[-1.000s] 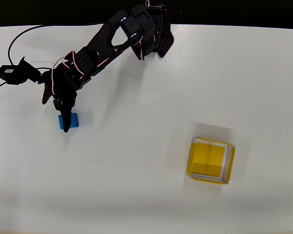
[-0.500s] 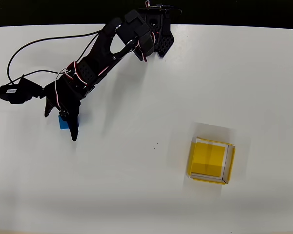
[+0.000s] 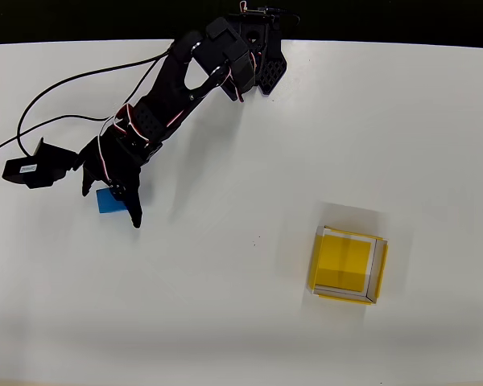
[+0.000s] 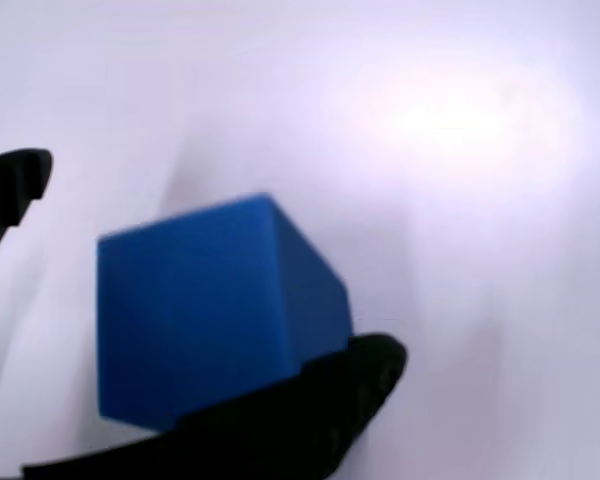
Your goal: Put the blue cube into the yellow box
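The blue cube point(image 3: 106, 201) lies on the white table at the left in the overhead view, with its right side under the arm. My black gripper point(image 3: 111, 201) is open and straddles it: the long finger point(image 3: 134, 214) runs past its right side, the short one sits at its upper left. In the wrist view the cube point(image 4: 210, 310) fills the space between the fingers of the gripper point(image 4: 215, 262). The lower finger point(image 4: 310, 415) is against it, and a gap separates the upper-left finger point(image 4: 15, 185) from it. The yellow box point(image 3: 342, 265) stands open-topped far to the lower right.
The arm's base point(image 3: 253, 48) sits at the table's far edge, by the dark strip beyond it. A black cable point(image 3: 60, 88) loops over the table's upper left to the camera module point(image 3: 28, 171). White table stretches between the cube and the box.
The gripper has swung down and to the right across the cube, so the long finger now lies on the cube's right side instead of its middle. The cube has hardly shifted.
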`<action>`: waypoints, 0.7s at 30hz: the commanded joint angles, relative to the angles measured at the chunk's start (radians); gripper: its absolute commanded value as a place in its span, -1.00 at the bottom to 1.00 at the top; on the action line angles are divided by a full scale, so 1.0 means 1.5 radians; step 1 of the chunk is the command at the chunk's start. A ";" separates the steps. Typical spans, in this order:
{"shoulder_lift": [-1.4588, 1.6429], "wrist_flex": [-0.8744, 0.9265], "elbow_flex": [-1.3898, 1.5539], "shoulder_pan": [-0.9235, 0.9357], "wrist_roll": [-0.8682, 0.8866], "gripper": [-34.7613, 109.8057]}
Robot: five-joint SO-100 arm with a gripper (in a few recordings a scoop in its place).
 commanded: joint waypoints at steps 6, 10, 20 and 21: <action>0.051 -0.020 0.003 0.002 -0.036 0.30; 0.040 -0.031 0.003 0.003 -0.043 0.28; 0.026 -0.032 0.003 0.010 -0.080 0.22; 0.025 -0.032 0.003 0.009 -0.080 0.21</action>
